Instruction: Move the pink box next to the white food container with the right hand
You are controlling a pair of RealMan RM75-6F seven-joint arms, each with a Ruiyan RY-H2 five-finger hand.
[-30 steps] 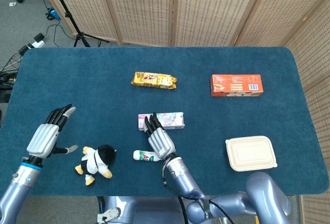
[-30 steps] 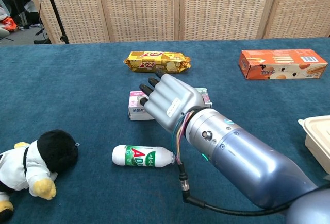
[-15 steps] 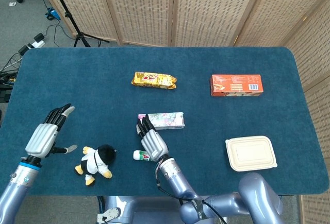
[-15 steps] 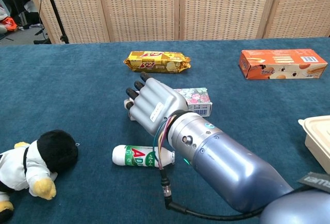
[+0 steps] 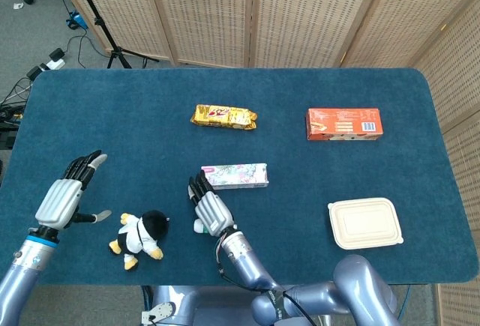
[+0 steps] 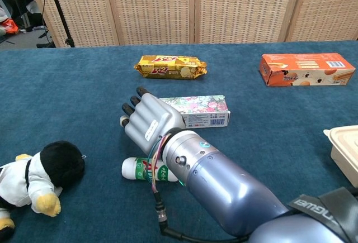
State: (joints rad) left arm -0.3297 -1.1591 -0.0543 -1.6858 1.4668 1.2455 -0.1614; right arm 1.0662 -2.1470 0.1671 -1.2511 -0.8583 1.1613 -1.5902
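Observation:
The pink box (image 5: pixel 235 176) (image 6: pixel 199 110), floral-printed, lies flat near the table's middle. My right hand (image 5: pixel 207 204) (image 6: pixel 146 124) hovers just left of the box's left end, fingers extended and apart, holding nothing, its back to the chest camera. The white food container (image 5: pixel 364 223) (image 6: pixel 345 151) sits lidded at the front right, far from the box. My left hand (image 5: pixel 66 195) is at the table's left edge, fingers spread and empty; only the head view shows it.
A small green-and-white bottle (image 6: pixel 144 169) (image 5: pixel 200 226) lies under my right wrist. A penguin plush toy (image 5: pixel 139 237) (image 6: pixel 33 182) rests at the front left. A yellow biscuit packet (image 5: pixel 223 117) and an orange box (image 5: pixel 343 124) lie further back.
My right hand has slid left off the pink box, most of which now shows. The box, the container and my left hand have stayed put.

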